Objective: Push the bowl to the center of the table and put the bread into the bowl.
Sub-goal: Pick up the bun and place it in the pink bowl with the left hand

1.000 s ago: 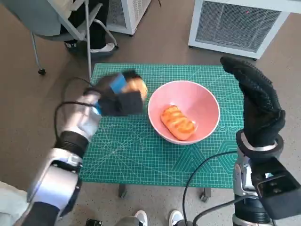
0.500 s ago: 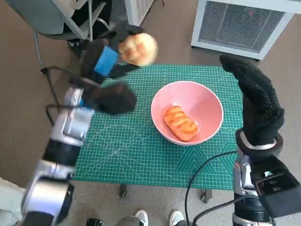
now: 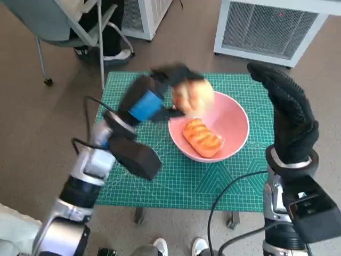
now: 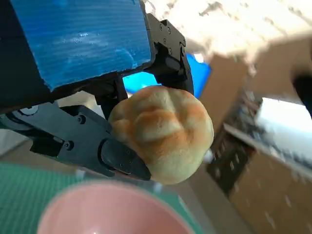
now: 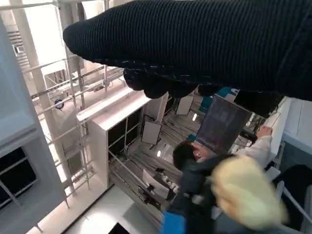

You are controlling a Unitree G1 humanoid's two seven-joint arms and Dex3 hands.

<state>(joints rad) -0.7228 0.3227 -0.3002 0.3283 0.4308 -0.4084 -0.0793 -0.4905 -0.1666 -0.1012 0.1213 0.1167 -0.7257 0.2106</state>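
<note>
Head view: left hand (image 3: 152, 101) grips round bread (image 3: 193, 96) above rim of pink bowl (image 3: 234, 120), mid tabletop (image 3: 160, 176); a loaf (image 3: 202, 138) lies inside. Right hand (image 3: 290, 114) raised, fingers straight, holding nothing. Left wrist view: fingers (image 4: 117, 156) clamp bread over bowl.

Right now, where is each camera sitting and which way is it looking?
Head view: from the robot's head, looking steeply down at the green table; both arms show.
Left wrist view: behind the left hand, looking at the round bread it holds above the pink bowl.
Right wrist view: behind the right hand, aimed across the room at a person.
All three show the round bread.
</note>
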